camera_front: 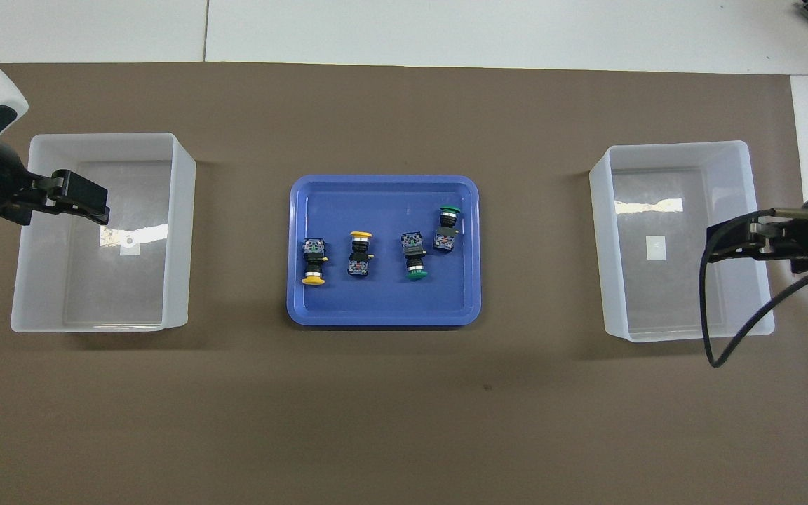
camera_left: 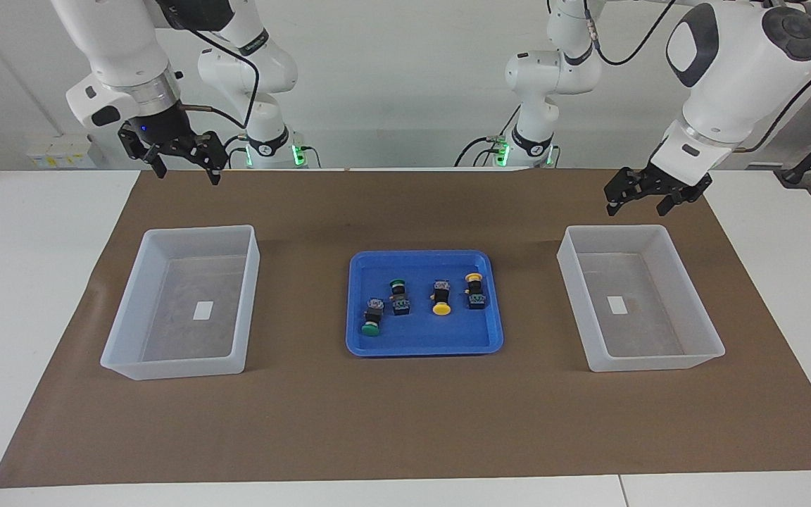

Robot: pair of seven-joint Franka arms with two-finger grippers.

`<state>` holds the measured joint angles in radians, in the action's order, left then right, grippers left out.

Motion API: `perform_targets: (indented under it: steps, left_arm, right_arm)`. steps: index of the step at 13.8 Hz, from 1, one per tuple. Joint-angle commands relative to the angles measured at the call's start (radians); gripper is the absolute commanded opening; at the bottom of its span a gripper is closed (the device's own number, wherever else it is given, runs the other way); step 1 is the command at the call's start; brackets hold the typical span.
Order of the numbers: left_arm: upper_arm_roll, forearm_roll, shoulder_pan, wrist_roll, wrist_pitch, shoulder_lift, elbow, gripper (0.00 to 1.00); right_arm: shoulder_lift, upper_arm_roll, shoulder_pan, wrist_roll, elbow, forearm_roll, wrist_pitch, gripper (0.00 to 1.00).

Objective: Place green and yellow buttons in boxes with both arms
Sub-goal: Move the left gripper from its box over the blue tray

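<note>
Two green-capped buttons (camera_left: pixel 372 318) (camera_left: pixel 398 296) and two yellow-capped buttons (camera_left: pixel 440 298) (camera_left: pixel 475 290) lie on their sides in a shallow blue tray (camera_left: pixel 423 346) at mid-table. In the overhead view the greens (camera_front: pixel 414 257) (camera_front: pixel 448 229) are toward the right arm's end and the yellows (camera_front: pixel 313 261) (camera_front: pixel 360 253) toward the left arm's end. One translucent box (camera_left: pixel 648 361) (camera_front: pixel 181 231) stands at the left arm's end and one (camera_left: pixel 173 366) (camera_front: pixel 600 245) at the right arm's end; both hold only a label. My left gripper (camera_left: pixel 638 206) (camera_front: pixel 99 207) is open and empty, raised over its box. My right gripper (camera_left: pixel 189 171) (camera_front: pixel 716 245) is open and empty, raised over its box.
A brown mat (camera_left: pixel 405 422) covers the table and carries the tray and both boxes. Bare mat lies between the tray and each box. A black cable (camera_front: pixel 704 308) hangs from the right arm over its box.
</note>
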<state>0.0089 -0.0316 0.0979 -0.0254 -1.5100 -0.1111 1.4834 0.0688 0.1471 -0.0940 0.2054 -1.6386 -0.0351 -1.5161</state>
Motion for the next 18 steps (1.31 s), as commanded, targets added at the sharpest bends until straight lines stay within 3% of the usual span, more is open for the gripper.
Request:
perform_targets:
  steps: [1,9,11,13,17,18]
  left_arm:
    - [0.003,0.004,0.014,-0.011,0.040,-0.013,-0.034,1.00]
    - [0.002,0.027,0.083,-0.014,0.030,-0.013,-0.031,1.00]
    - [0.002,-0.005,0.130,-0.142,-0.005,-0.028,-0.023,1.00]
    - [0.000,-0.021,0.199,-0.275,-0.099,-0.056,0.007,1.00]
    - [-0.001,-0.071,0.247,-0.358,-0.264,-0.087,0.089,1.00]
    - [-0.003,-0.076,0.262,-0.369,-0.359,-0.075,0.157,1.00]
  right_arm:
    - [0.022,0.005,-0.015,-0.026,-0.023,0.029,-0.009,1.00]
    - [0.022,0.005,-0.015,-0.026,-0.023,0.029,-0.009,1.00]
    - [0.022,0.005,-0.015,-0.026,-0.023,0.029,-0.009,1.00]
    - [0.022,0.005,-0.015,-0.026,-0.024,0.029,-0.009,1.00]
    - [0.022,0.005,-0.015,-0.026,-0.024,0.029,-0.009,1.00]
    - [0.022,0.005,-0.015,-0.026,-0.024,0.029,-0.009,1.00]
